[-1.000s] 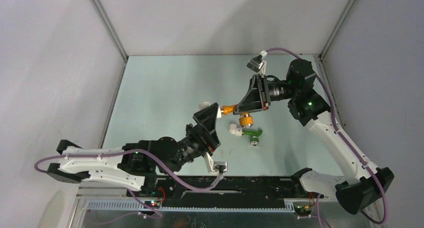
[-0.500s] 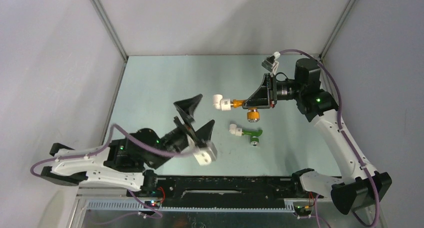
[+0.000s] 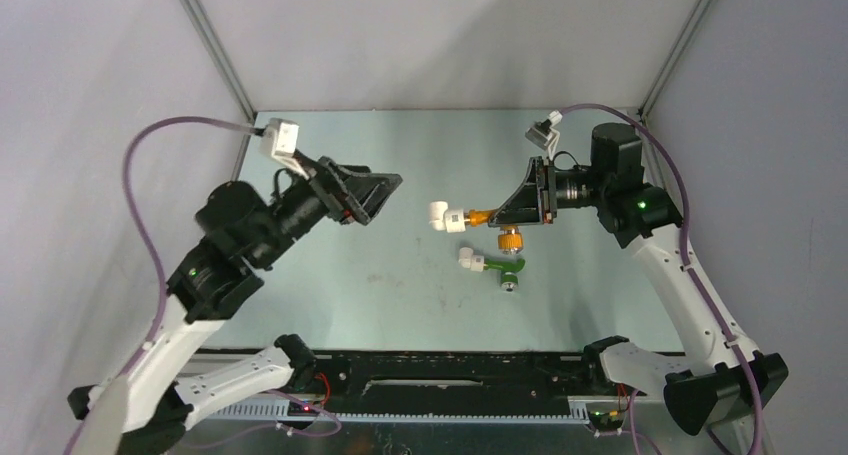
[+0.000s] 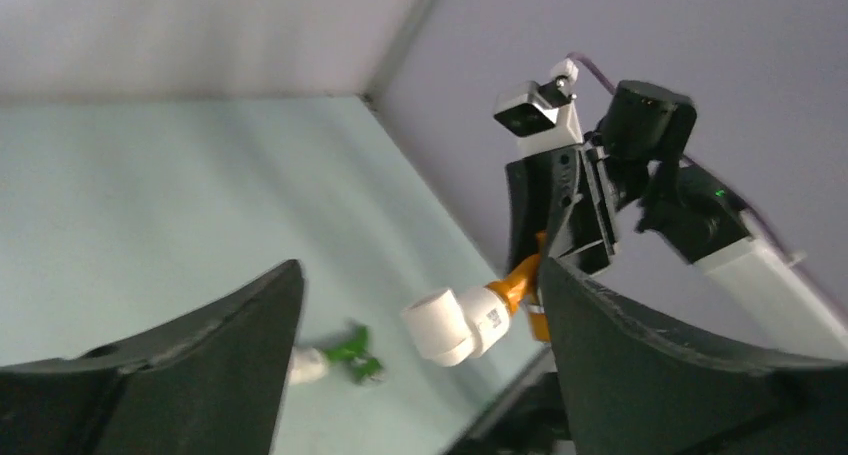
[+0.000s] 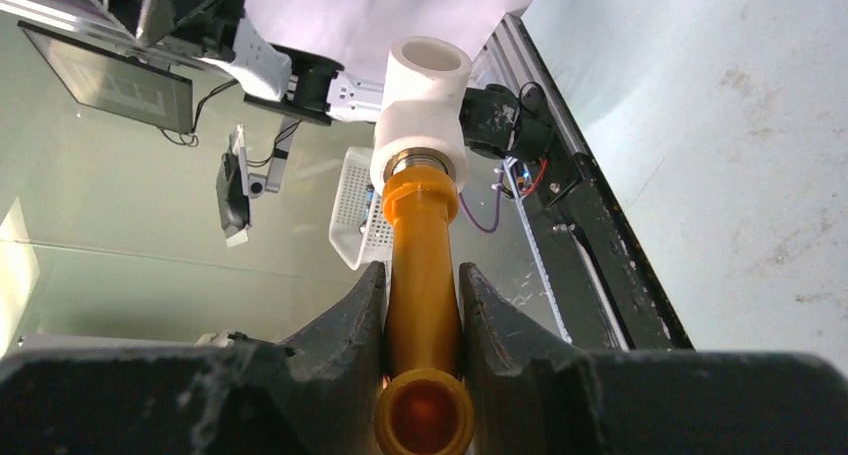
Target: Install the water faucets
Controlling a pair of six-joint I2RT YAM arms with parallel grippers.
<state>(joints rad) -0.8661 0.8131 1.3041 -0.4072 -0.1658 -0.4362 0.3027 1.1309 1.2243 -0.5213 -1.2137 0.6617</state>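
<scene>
Nearest the bases: green faucet lies flat on the table, a white fitting on its left end. No gripper on it.

Just beyond and raised: right gripper is clamped on the stem of the orange faucet. In the wrist view both fingers press the stem's sides. The knob hangs below the fingers. Long axis runs roughly level, out of the right gripper toward the left side of the cell. A white elbow sits on the free end, and metal thread shows at the joint, so I read it as screwed on. I can't tell how tight.

Farther left, also raised: left gripper is spread wide and holds nothing. It points right and toward the back, at a slant to that axis. In its wrist view the elbow sits between the fingers but well apart from them.

Key relation: the elbow end faces the left gripper, and the orange faucet lies ahead of it and to the right, at a slant. My call: the left arm is the only free one for any grab on that elbow, while the right is nearer the green faucet but occupied.
</scene>
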